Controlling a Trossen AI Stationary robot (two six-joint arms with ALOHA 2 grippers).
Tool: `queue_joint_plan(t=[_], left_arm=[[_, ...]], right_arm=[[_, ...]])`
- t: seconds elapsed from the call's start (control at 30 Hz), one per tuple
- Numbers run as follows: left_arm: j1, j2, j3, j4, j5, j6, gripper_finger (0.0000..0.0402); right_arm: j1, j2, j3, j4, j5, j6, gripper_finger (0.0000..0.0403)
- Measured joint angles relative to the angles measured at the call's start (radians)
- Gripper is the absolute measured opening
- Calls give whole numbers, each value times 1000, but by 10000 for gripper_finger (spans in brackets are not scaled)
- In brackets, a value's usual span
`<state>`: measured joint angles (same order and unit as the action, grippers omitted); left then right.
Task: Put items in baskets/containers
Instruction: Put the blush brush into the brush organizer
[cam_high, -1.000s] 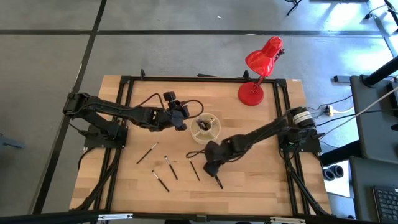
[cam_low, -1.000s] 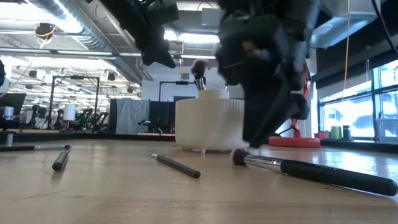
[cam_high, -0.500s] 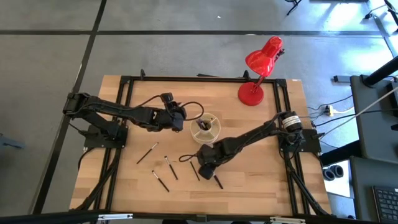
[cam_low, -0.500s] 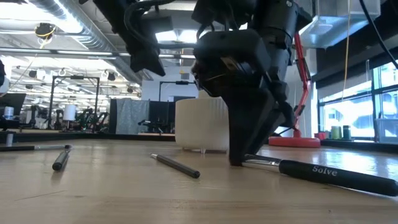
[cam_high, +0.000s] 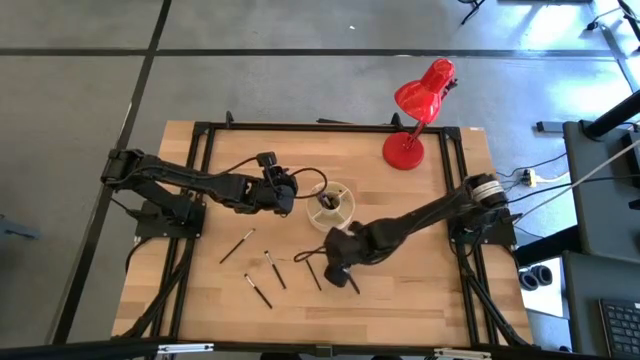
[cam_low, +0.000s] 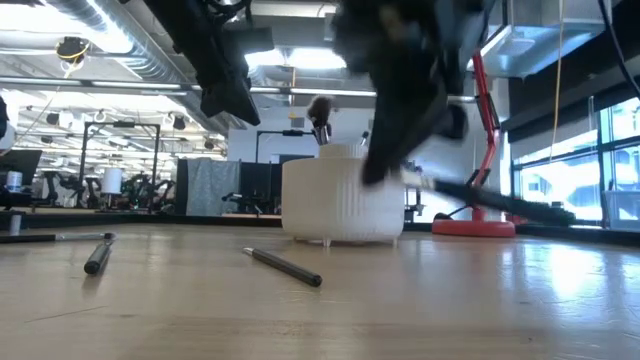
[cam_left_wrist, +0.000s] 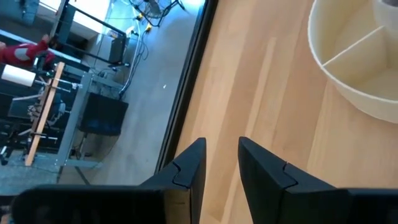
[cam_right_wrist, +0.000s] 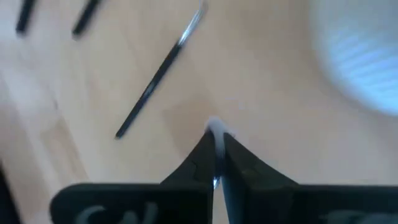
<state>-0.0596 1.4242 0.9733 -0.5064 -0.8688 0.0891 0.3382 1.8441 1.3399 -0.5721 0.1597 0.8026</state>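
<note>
My right gripper (cam_high: 335, 262) is shut on a dark makeup brush (cam_low: 500, 200) in front of the cream organizer cup (cam_high: 330, 205), toward the table's near edge. My left gripper (cam_high: 284, 194) hangs open and empty just left of the cup; its fingers (cam_left_wrist: 186, 168) show over bare wood beside the cup's rim (cam_left_wrist: 348, 81). Brushes stand in the cup (cam_low: 320, 112). Several thin brushes lie flat on the table left of my right gripper (cam_high: 237, 245) (cam_high: 274, 268) (cam_high: 258, 290) (cam_high: 313, 272). My right gripper pinches the brush between its two fingers at the pale metal part (cam_right_wrist: 215, 132) near its bristle end. The fingers come from above, pointing down, and lie across the brush. The brush is lifted clear of the table, and its dark handle (cam_high: 351, 284) sticks out toward the near edge.
A red desk lamp (cam_high: 415, 110) stands at the table's far right. Two brushes lie close to the low camera (cam_low: 285, 267) (cam_low: 98, 255). Bare wood shows on the table's near right (cam_high: 430, 290).
My right gripper has come down on the brush lying in front of the cup, shut on it near the bristle end and lifted it. The brush has gone from flat on the table to clear of it. My left gripper has drawn a little toward the table's left.
</note>
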Motion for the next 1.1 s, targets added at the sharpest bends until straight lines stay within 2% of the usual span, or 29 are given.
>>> queue_joint_plan(t=[0.1, 0.27, 0.4, 0.47, 0.53, 0.77, 0.93, 1.1], left_arm=[[0, 0, 0, 0, 0, 2, 89], [0, 0, 0, 0, 7, 2, 89], [-1, 0, 0, 1, 17, 2, 88], [-1, 0, 0, 1, 17, 4, 88], [2, 0, 0, 17, 18, 25, 88], [2, 0, 0, 52, 37, 45, 87], [2, 0, 0, 4, 53, 27, 88], [3, 0, 0, -37, 51, 3, 91]], right_arm=[[16, -93, 0, -65, 174, -3, 7], [22, -259, 0, -151, 535, -47, 12], [15, -339, -11, -117, 831, -164, 10], [-6, -351, -27, -47, 904, -225, 10], [-38, -350, -52, 59, 907, -298, 11], [-155, -332, -202, 560, 813, -628, 11], [-209, -332, -320, 707, 769, -671, 11], [-240, -332, -388, 754, 674, -590, 18]])
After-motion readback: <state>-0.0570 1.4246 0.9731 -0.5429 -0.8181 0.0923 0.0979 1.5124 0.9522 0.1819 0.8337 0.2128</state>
